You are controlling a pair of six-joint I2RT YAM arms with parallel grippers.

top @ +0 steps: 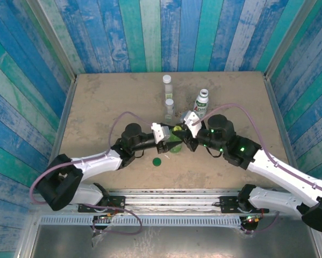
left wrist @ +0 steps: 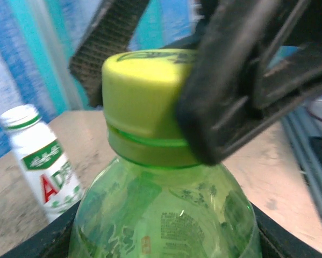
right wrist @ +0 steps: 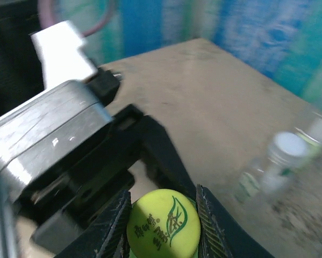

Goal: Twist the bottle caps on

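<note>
Around: white labelled plastic bottle (top: 202,104) and two small clear bottles (top: 169,107) behind; dark green round cap (top: 157,161) in front, apart.
Bottle: green translucent plastic bottle (left wrist: 166,215), table (top: 107,107) centre, upright, neck up.
Left gripper (top: 171,138): clamped round its body.
Right gripper (right wrist: 163,215): pinching yellow-green cap (left wrist: 144,102) on neck.

Plank walls (top: 150,32) striped in blue, teal and white close in the far, left and right sides. The table (top: 107,102) has a mottled tan top, evenly lit. A metal rail (top: 171,194) runs along its near edge; nearer still lies what looks like a grey metal sheet (top: 166,244).
</note>
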